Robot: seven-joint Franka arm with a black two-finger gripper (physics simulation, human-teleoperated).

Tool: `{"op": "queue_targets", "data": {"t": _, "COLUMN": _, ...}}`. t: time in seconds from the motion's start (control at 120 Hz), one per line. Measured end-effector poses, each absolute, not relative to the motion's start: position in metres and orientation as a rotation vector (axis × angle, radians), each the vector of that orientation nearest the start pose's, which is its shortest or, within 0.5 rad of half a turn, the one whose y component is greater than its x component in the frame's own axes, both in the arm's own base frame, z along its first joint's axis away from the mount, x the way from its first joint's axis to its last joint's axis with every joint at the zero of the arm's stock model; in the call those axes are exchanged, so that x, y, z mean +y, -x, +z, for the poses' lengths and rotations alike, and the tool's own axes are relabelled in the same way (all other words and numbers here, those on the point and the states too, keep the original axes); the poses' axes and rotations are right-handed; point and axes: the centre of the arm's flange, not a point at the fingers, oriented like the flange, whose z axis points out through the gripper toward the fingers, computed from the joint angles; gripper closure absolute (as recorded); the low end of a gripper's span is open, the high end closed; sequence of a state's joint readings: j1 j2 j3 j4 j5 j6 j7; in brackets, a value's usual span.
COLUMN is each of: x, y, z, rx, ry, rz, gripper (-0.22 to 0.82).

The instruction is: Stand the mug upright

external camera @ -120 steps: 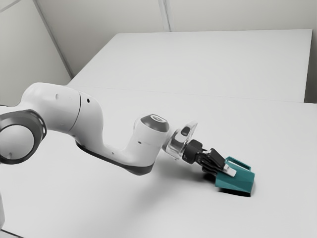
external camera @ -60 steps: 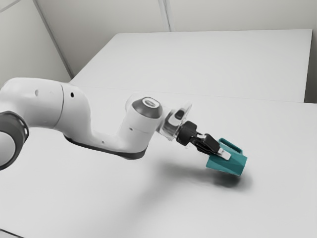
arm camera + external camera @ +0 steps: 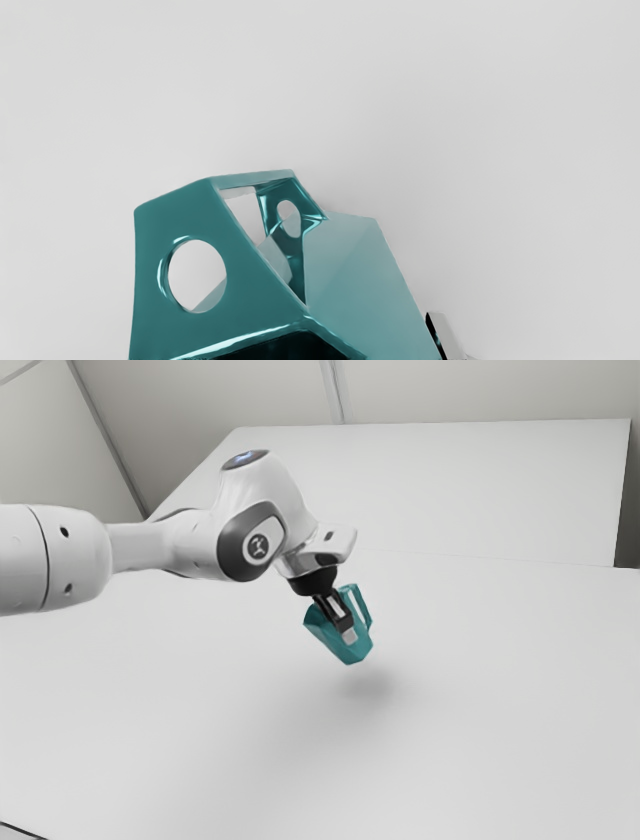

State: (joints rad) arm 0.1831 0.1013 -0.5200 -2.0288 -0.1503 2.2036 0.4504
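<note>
"What's moved?"

"The mug (image 3: 333, 637). I've lifted it higher off the table (image 3: 480, 680) and carried it back toward the exterior view's left, and my hand has turned to point more steeply down."

"How many mugs?"

"One, teal, tilted in the air, with one handle (image 3: 365, 610) on its exterior-view-right side. Its shadow lies on the table below."

"And your fingers (image 3: 349, 636)?"

"Closed on the mug, as I read it, since it hangs clear of the table. I see one lying along its wall; the wrist view gives me one fingertip beside it. The second is hidden, so I can't tell you the exact gap."

"Farther out?"

"My one arm (image 3: 270, 525), reaching in from the exterior view's left, above one pale table."
</note>
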Motion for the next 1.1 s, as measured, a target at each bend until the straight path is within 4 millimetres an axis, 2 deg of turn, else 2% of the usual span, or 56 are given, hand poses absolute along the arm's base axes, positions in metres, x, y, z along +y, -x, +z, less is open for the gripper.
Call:
{"op": "queue_targets", "data": {"t": 0.192, "x": -0.174, "y": -0.543, "z": 0.403, "rx": 0.922, "ry": 3.052, "rz": -0.066, "gripper": 0.78}}
{"op": "queue_targets", "data": {"t": 0.392, "x": -0.135, "y": -0.549, "z": 0.392, "rx": 0.660, "ry": 3.060, "rz": -0.021, "gripper": 0.78}}
{"op": "queue_targets", "data": {"t": 0.575, "x": -0.134, "y": -0.549, "z": 0.380, "rx": 0.550, "ry": 3.055, "rz": 0.006, "gripper": 0.78}}
{"op": "queue_targets", "data": {"t": 0.758, "x": -0.131, "y": -0.554, "z": 0.359, "rx": 0.463, "ry": 3.066, "rz": 0.030, "gripper": 0.78}}
{"op": "queue_targets", "data": {"t": 1.1, "x": -0.130, "y": -0.557, "z": 0.347, "rx": 0.365, "ry": 3.062, "rz": 0.020, "gripper": 0.78}}
